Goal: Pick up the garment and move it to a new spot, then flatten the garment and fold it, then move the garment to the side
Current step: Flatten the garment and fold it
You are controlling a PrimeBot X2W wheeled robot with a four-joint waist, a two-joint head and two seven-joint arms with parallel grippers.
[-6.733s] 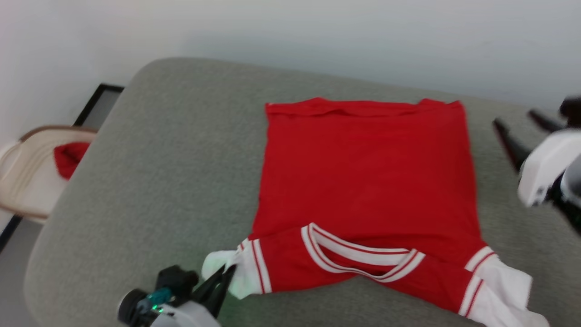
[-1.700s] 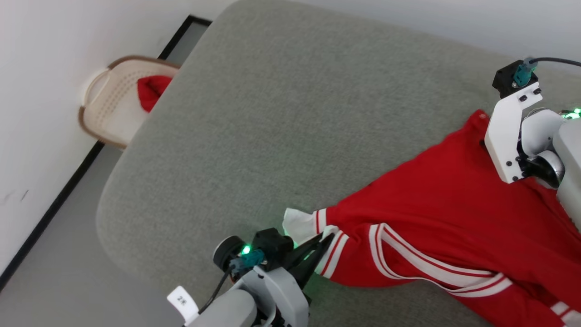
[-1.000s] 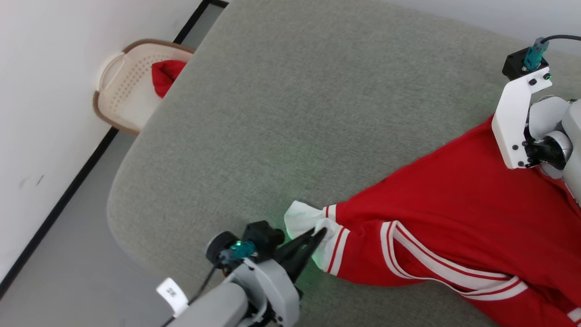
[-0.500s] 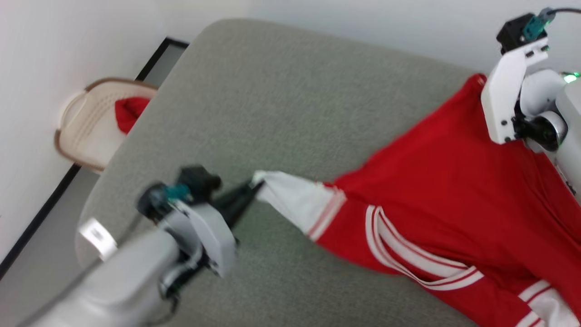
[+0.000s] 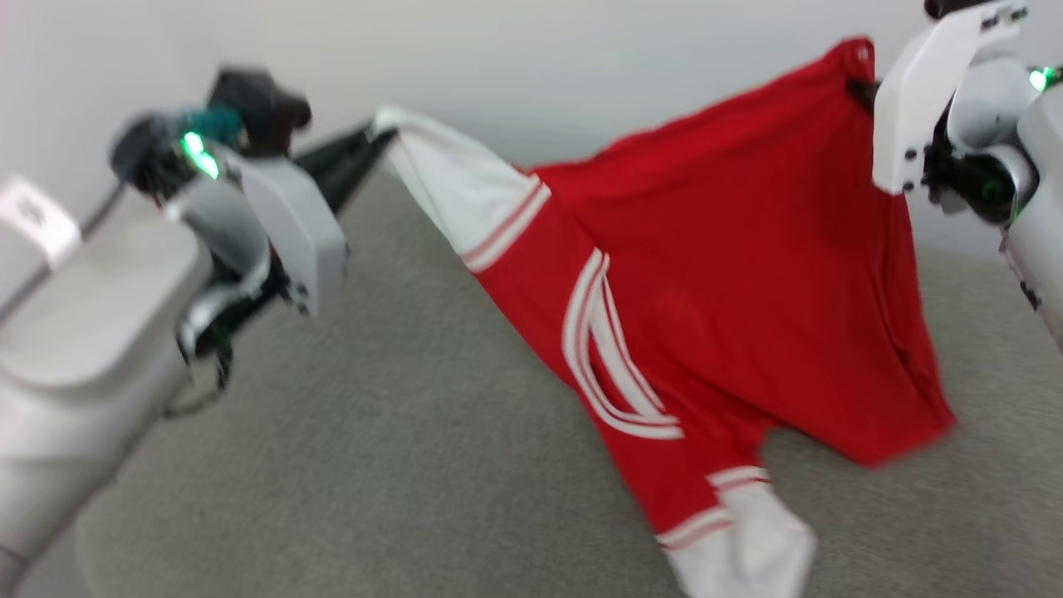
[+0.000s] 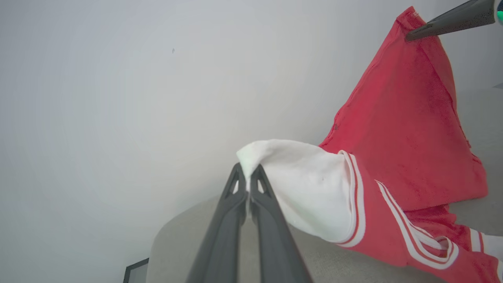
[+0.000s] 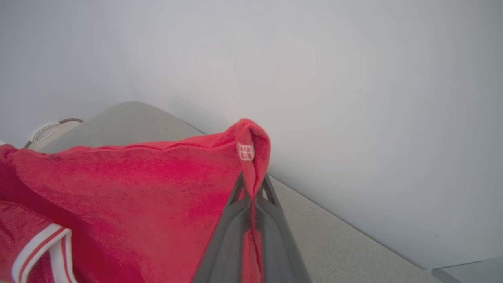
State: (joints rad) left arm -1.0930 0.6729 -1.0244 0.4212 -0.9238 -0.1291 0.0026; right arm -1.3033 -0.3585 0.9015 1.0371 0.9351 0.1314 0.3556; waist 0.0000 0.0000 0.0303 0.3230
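I hold the soft red jersey shirt with white sleeves and striped bands [image 5: 706, 274] up in the air: my left tool [image 5: 375, 139] is pinched shut on a white sleeve tip, my right tool [image 5: 859, 83] on a red corner. It stretches sideways from one tool to the other (low end touching the grey padded cushion [image 5: 332, 465]), so both should keep lifting together, I think.

- The garment [image 5: 731, 249] looks smeared in the head view; its low white sleeve [image 5: 747, 552] runs off the bottom edge;
- a white bracket [image 5: 901, 108] hides most of the right gripper [image 5: 861, 85];
- a tiny white mark [image 7: 246, 151] is too small to read
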